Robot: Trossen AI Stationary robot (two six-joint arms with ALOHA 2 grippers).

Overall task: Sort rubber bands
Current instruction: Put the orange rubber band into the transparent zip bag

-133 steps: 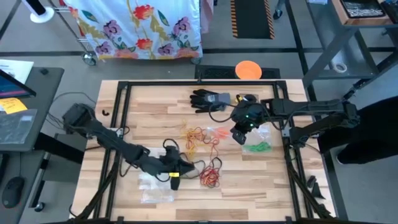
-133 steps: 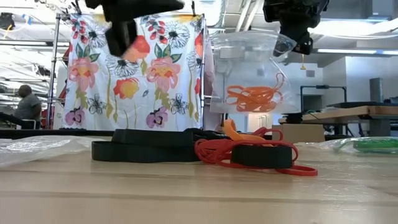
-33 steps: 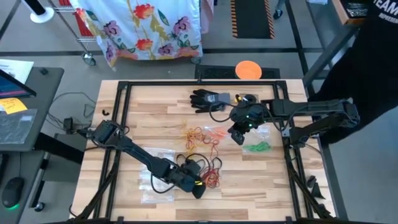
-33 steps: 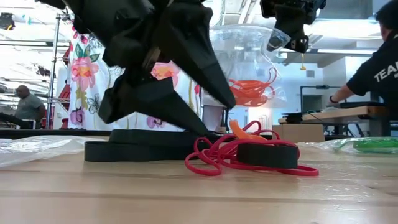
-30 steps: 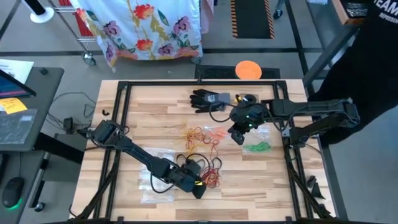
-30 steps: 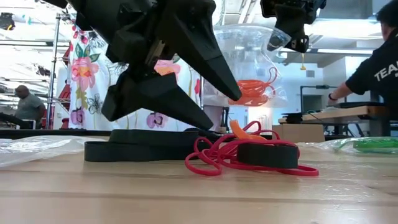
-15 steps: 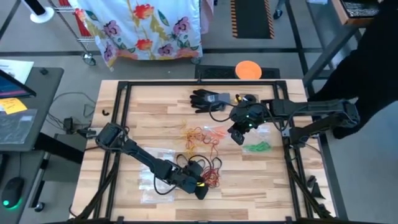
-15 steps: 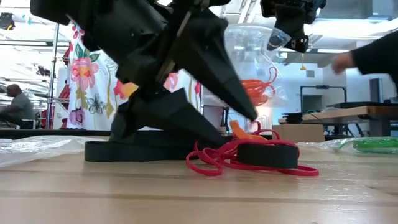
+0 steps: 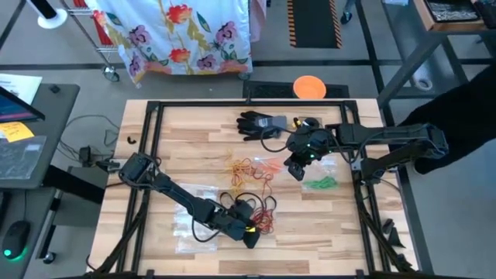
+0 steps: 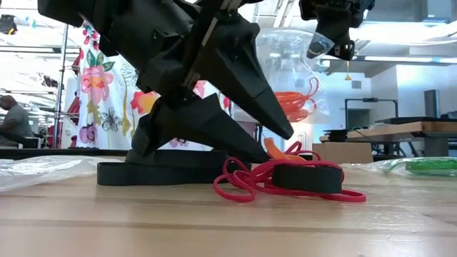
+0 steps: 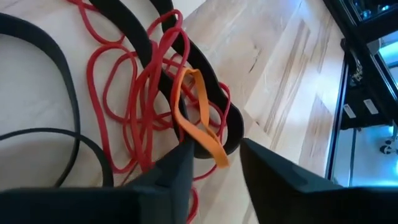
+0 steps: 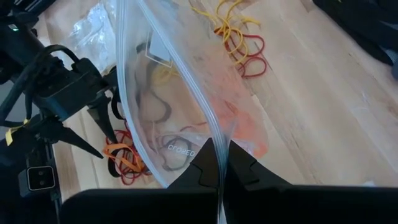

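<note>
Jaws of the left gripper [image 11: 214, 163] stood apart, tips down at the near edge of a tangle of rubber bands [image 11: 146, 93], with the lower end of one orange band [image 11: 200, 118] lying in the gap between the two fingers; whether either finger pressed on it could not be told. That orange loop was threaded among red bands [image 10: 260, 182] and wide black bands [image 10: 171, 173], all lying on the wooden surface [image 9: 186, 147]. From above, the left gripper [image 9: 249, 232] sat low near the front of the surface, just beside the red and black tangle [image 9: 262, 218] and next to a flat clear bag [image 9: 190, 231]. Jaws of the right gripper [image 12: 219, 186] were clamped together on the top edge of a clear plastic bag [image 12: 180, 93], which hung open below them with orange bands [image 10: 289, 106] inside. In the high view the right gripper [image 9: 298, 165] hung over the right middle of the surface, well apart from the left one. Between the two, a loose scatter of yellow, orange and red bands [image 9: 246, 169] lay on the wood, and a small heap of green bands [image 9: 320, 184] lay just beside the right gripper. A black glove [image 9: 260, 124] lay toward the far edge.
</note>
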